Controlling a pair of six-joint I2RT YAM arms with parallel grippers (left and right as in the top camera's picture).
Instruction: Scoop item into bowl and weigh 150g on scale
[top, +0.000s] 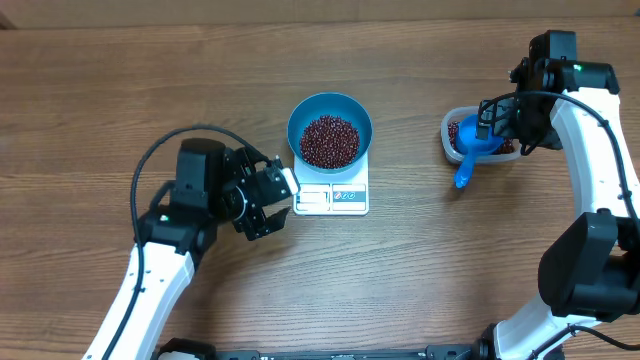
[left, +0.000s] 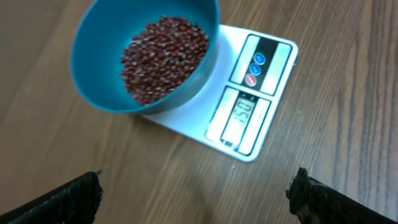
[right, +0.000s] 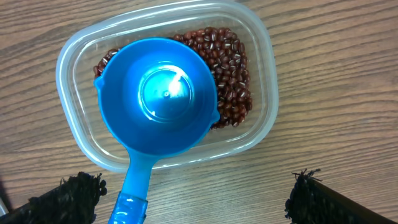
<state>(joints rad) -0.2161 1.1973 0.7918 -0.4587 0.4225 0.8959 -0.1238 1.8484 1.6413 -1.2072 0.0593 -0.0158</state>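
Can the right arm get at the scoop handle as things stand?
Probably yes. The right end effector hangs open just above the tub, the scoop sits empty on the beans, and its handle sticks out over the rim with nothing covering it.

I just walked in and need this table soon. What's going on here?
Two robot arms are weighing out beans. The bowl sits on the scale with a pile of beans in it. The scoop lies empty in the tub, on top of more beans. Both grippers are open and hold nothing: the left gripper is beside the scale, the right gripper above the tub. The scale's display shows digits, too blurred to read.
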